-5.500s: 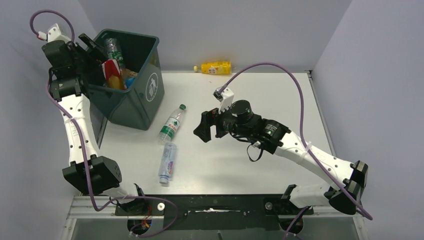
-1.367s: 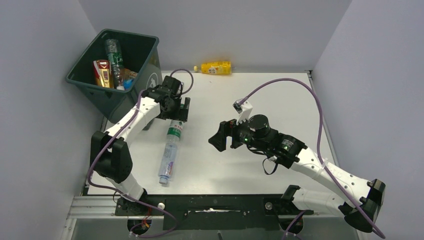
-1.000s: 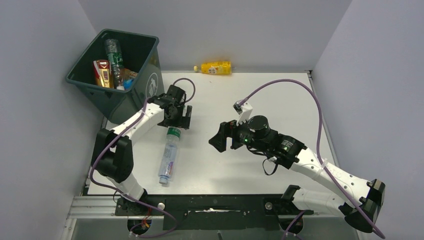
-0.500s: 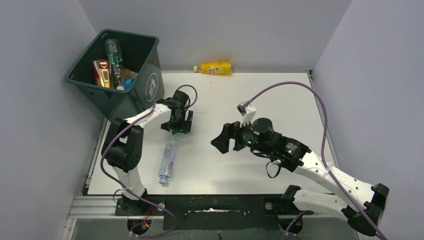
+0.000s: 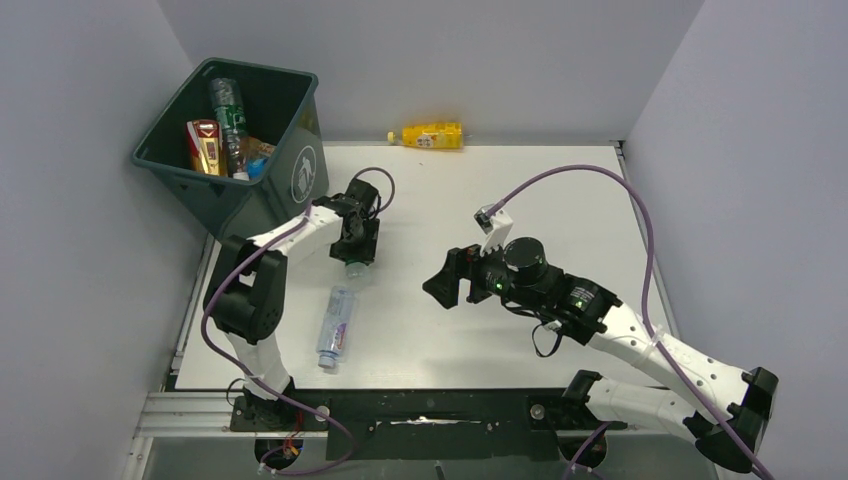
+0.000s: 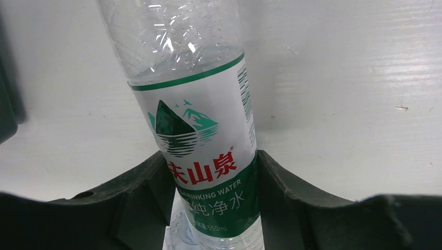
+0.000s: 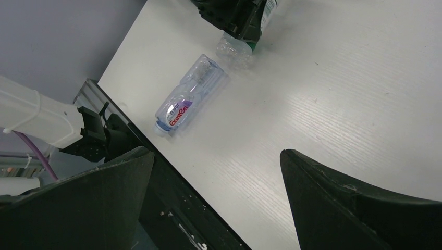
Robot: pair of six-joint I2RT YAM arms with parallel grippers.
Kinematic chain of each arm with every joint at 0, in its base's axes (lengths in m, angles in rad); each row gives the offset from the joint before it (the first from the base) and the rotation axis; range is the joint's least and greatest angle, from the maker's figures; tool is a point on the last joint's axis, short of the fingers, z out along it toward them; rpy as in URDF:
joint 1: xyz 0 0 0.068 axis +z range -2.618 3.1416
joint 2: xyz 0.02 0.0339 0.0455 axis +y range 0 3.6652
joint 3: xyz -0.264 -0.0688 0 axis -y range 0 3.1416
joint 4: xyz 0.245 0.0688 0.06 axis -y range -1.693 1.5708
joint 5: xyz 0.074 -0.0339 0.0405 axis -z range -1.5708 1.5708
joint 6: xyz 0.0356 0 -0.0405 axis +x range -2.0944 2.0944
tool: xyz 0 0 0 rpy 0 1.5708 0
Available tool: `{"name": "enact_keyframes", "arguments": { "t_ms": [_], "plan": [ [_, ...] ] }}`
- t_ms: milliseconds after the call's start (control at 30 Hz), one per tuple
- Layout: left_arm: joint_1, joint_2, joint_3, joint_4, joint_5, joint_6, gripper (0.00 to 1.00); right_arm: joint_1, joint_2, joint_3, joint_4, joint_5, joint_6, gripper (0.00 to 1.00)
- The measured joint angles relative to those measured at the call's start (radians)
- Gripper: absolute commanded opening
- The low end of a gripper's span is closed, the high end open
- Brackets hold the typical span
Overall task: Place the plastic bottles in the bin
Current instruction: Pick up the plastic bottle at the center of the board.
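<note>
From above: left gripper [image 5: 358, 245] holds the green bottle [image 5: 354, 268], with the bin [image 5: 262, 200] just beside it; right gripper [image 5: 442, 282] hangs well apart. Left wrist — fingers [image 6: 140, 198] clamp the label on both sides. Right wrist — fingers [image 7: 365, 208] spread wide, blue bottle [image 7: 191, 96] lying ahead on the table [image 7: 339, 104].

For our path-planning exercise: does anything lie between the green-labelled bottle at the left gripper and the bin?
Only the left arm itself does. The left gripper holds the green-label bottle close beside the bin, with only that arm and bare table between. The bin's own wall is the one barrier, so the bottle probably needs lifting over the rim.
</note>
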Motion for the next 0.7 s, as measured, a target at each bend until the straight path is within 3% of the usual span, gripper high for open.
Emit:
{"name": "enact_keyframes", "arguments": {
  "t_ms": [233, 700],
  "plan": [
    [0.0, -0.01, 0.13, -0.082, 0.014, 0.004, 0.4, 0.0, -0.011, -0.013, -0.002, 0.0, 0.001, 0.98],
    [0.018, -0.045, 0.805, -0.31, 0.012, 0.062, 0.4, 0.002, -0.015, -0.015, -0.002, 0.001, 0.004, 0.98]
  ]
}}
